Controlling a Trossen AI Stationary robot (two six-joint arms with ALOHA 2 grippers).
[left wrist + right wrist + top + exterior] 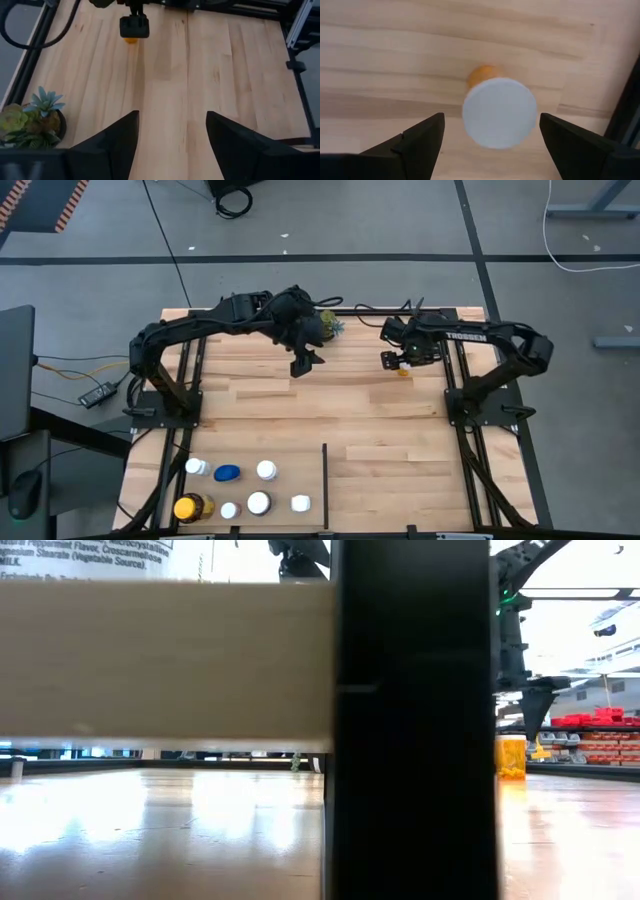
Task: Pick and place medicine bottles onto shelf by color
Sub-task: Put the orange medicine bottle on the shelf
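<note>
An orange bottle with a white cap [500,112] stands upright on its base on the table's far right part [404,370]; it also shows in the low view [511,757]. My right gripper [491,120] is open above it, one finger on either side of the cap, touching nothing; in the high view it is at the far right [393,360]. My left gripper [172,117] is open and empty over the table's far middle [306,362]. Several bottles stand on the shelf [290,452] at the near left: blue [227,473], amber with a yellow lid [190,507], and white-capped ones [259,503].
A small green potted plant [35,120] stands at the far edge beside my left arm [330,323]. A black bar [324,485] stands at the shelf's right end; right of it is bare table top. Black frame rails [452,380] run along the table's sides. A black post [415,720] blocks the low view.
</note>
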